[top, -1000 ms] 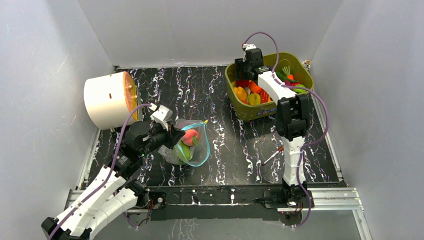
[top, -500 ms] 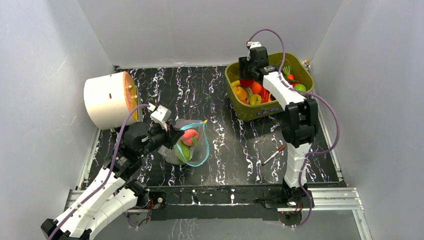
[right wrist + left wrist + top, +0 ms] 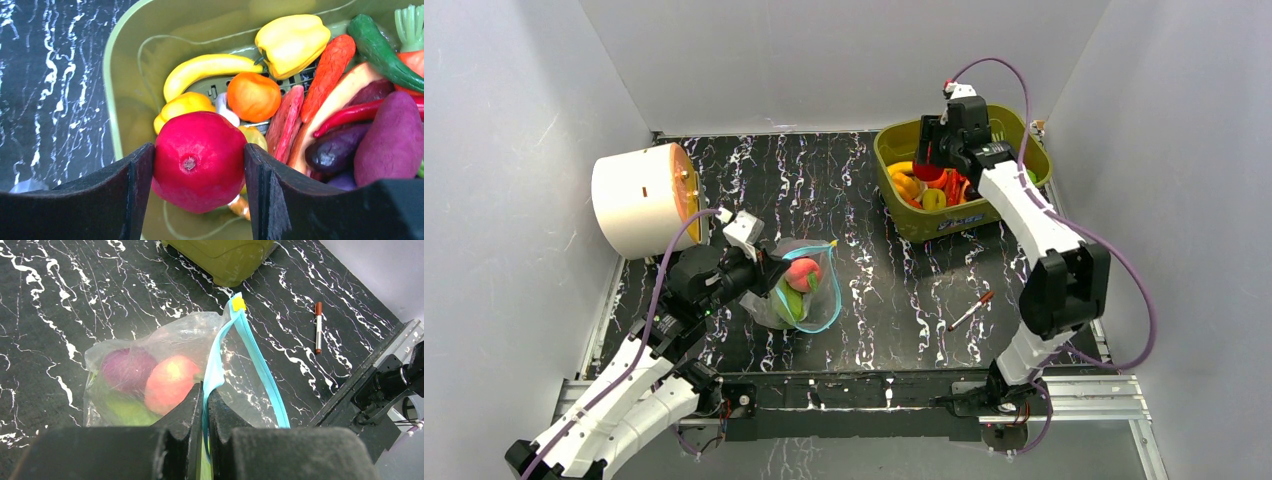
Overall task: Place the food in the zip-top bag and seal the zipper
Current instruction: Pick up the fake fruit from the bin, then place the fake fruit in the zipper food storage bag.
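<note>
The clear zip-top bag point(image 3: 796, 288) is held up over the black marbled table with its mouth open. Inside it are a red-yellow apple point(image 3: 170, 382), a purple onion point(image 3: 127, 371) and a green piece point(image 3: 125, 410). My left gripper point(image 3: 205, 390) is shut on the near side of the light-blue zipper point(image 3: 260, 365), at the bag's left point(image 3: 762, 272). My right gripper point(image 3: 199, 160) is shut on a round red fruit point(image 3: 200, 150) and holds it over the olive-green tub point(image 3: 886, 180), where several more toy fruits and vegetables lie.
A white drum with an orange face point(image 3: 639, 198) stands at the left wall. A red-and-white pen point(image 3: 969, 311) lies on the table between the bag and the right arm's base. The tub point(image 3: 130, 60) fills the back right corner. Grey walls enclose the table.
My right arm has swung its elbow out to the right and its gripper has shifted right over the tub. The left gripper and the bag have stayed put.
</note>
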Controlling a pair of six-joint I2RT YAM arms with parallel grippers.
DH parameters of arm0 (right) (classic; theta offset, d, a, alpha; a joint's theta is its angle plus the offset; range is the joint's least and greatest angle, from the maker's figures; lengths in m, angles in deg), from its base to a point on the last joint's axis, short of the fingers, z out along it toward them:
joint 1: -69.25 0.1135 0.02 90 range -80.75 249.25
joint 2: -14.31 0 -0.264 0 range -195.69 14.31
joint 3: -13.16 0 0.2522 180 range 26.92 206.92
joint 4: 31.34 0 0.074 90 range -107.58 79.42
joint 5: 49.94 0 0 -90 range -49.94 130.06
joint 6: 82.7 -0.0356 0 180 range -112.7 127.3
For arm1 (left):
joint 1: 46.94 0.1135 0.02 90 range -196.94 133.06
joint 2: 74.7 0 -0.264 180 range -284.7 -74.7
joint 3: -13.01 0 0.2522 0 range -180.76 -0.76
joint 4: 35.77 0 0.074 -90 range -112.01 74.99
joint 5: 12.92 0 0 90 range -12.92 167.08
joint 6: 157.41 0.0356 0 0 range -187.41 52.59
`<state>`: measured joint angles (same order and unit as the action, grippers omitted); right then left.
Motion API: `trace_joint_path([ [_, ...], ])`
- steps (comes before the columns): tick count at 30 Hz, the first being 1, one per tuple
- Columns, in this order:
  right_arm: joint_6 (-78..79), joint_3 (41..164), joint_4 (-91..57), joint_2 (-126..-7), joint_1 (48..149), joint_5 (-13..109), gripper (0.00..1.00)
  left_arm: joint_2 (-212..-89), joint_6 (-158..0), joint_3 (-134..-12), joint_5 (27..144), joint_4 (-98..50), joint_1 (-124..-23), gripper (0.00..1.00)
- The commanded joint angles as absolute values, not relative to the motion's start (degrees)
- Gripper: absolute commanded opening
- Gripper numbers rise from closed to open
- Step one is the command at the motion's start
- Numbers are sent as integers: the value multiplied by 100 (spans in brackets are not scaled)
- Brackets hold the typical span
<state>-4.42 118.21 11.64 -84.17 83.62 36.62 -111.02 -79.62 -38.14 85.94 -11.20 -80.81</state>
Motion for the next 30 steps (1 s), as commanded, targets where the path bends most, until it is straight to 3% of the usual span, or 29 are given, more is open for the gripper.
trace_joint_path([
  [1,-628,11609,1244,-7667,8549,3758,37,-10986,-7981,-3798,8462,-1208,-8058,0],
  [14,-914,10857,1692,-6022,9757,3945,36,-10981,-8010,-3791,8324,-1191,-8054,0],
  [30,-1905,9310,512,-4718,10728,5911,37,-10994,-8835,-3950,8435,-1261,-8066,0],
])
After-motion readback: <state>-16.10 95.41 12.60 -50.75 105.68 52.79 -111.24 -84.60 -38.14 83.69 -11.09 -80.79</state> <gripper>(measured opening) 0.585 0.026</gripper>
